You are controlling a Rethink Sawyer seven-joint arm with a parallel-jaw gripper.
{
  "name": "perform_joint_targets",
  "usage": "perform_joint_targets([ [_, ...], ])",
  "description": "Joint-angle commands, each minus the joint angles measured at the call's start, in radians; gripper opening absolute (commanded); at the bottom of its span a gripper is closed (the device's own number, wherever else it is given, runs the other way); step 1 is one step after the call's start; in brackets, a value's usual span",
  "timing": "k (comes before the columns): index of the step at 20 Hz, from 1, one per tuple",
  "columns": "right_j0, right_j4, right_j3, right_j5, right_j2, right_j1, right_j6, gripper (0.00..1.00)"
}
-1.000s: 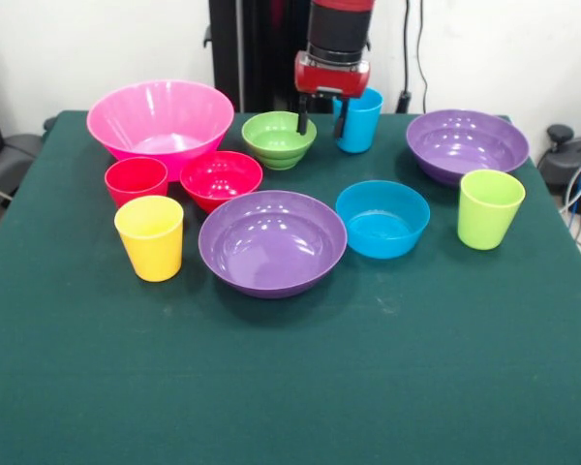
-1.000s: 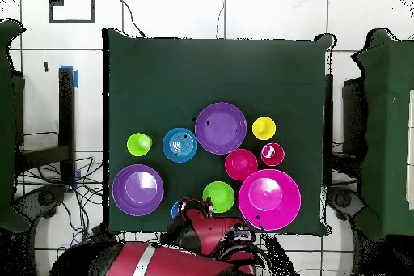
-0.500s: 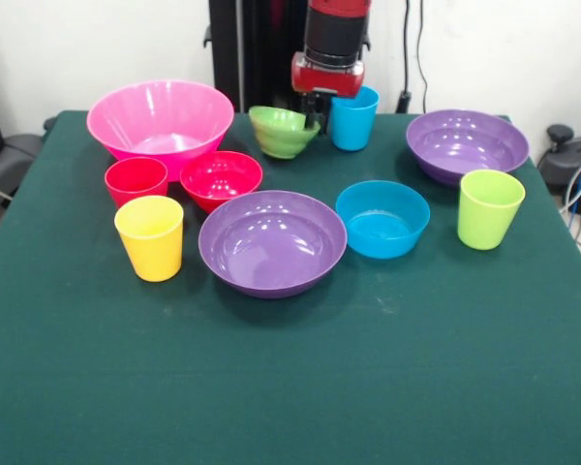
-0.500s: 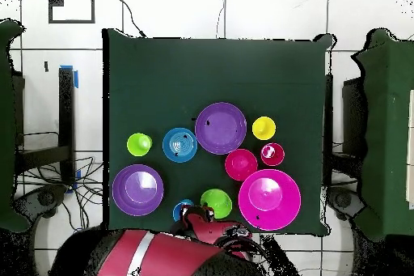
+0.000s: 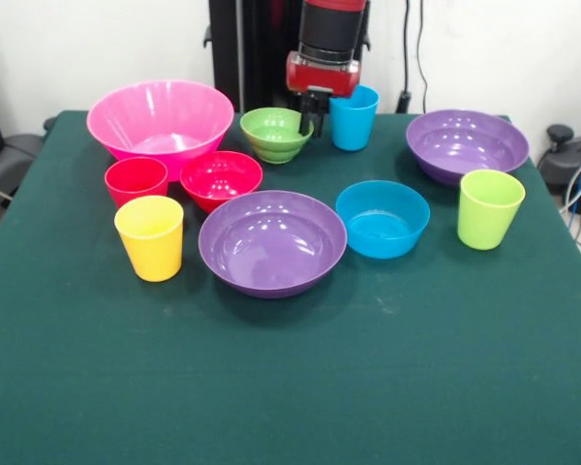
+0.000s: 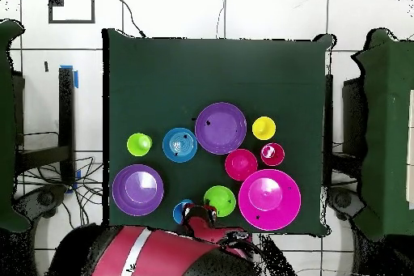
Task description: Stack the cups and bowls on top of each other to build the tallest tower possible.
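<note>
My gripper [image 5: 313, 108] hangs at the table's far edge, its fingers pinched together on the right rim of the small green bowl [image 5: 276, 134], which sits level between the pink bowl [image 5: 160, 114] and the blue cup [image 5: 353, 118]. In the overhead view the green bowl [image 6: 219, 201] lies just above the red arm [image 6: 162, 252]. The red bowl [image 5: 221, 177], red cup [image 5: 136, 181], yellow cup [image 5: 150, 237], near purple bowl [image 5: 272, 242], blue bowl [image 5: 382, 219], lime cup [image 5: 490, 208] and far purple bowl [image 5: 467, 143] each stand alone. Nothing is nested.
The green cloth table [image 5: 290, 387] has wide bare room in front of the dishes. The black pedestal [image 5: 257, 48] rises close behind the green bowl and blue cup. Cables and grey gear [image 5: 576, 160] lie off the table's right side.
The open fingers closed on the green bowl's rim and tipped it up half a second ago. Now the bowl is level again, slightly left of where it started.
</note>
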Motion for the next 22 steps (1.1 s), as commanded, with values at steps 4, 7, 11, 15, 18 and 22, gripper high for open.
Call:
perform_joint_targets([
  [4, 0.03, 0.072, 0.017, 0.119, 0.042, -0.093, 0.153, 0.0],
  [7, 0.084, 0.095, 0.045, 0.327, -0.014, -0.309, 0.087, 0.0],
  [11, 0.131, 0.105, 0.021, 0.564, -0.055, -0.491, 0.033, 0.0],
  [15, 0.162, 0.093, -0.011, 0.709, -0.068, -0.569, 0.031, 0.0],
  [18, 0.186, 0.084, -0.038, 0.772, -0.081, -0.587, 0.047, 0.0],
  [22, 0.205, 0.076, -0.063, 0.839, -0.08, -0.604, 0.072, 0.0],
])
